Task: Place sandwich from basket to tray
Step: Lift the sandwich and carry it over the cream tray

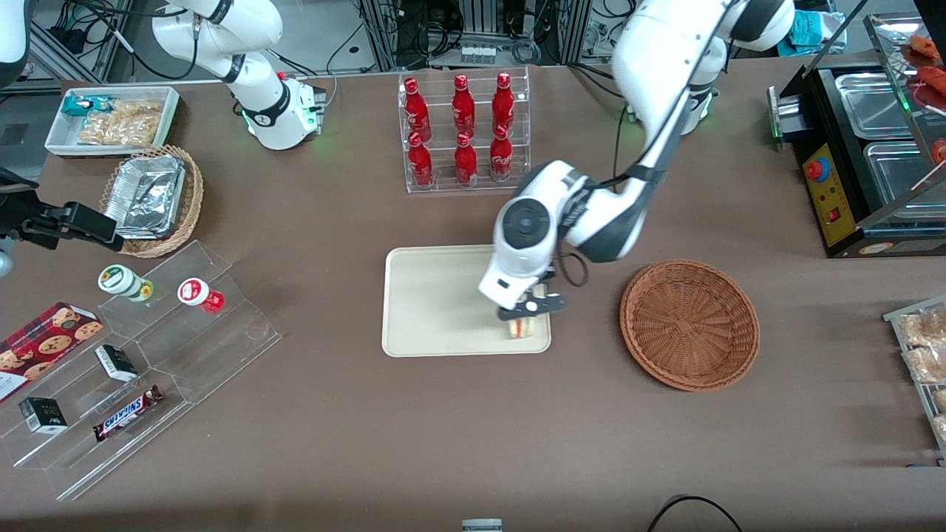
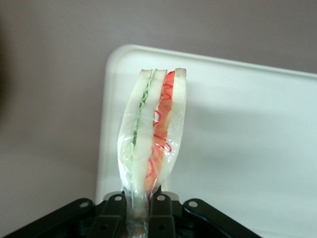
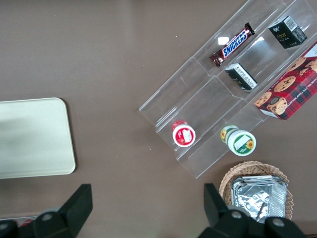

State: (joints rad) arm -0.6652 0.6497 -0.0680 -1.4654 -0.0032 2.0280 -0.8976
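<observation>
The brown table [image 1: 473,443] carries the cream-beige tray [image 1: 432,303], flat with rounded corners and a low rim, and beside it, toward the working arm's end, the round reddish-brown woven basket [image 1: 689,324], which holds nothing. The gripper [image 1: 529,309] hangs over the tray's corner nearest the basket and the front camera, its fingers [image 2: 115,214] clamped on the sandwich [image 1: 522,326]. The sandwich is a slim wedge in clear wrap: pale bread slices with a green layer on one side and red and pink filling on the other.

The front view shows only a scrap of the sandwich under the gripper. The wrist view shows it [image 2: 152,134] edge-on, its layers plain, pinched at one end, with the tray [image 2: 247,148] under it; whether it touches the tray cannot be told.
</observation>
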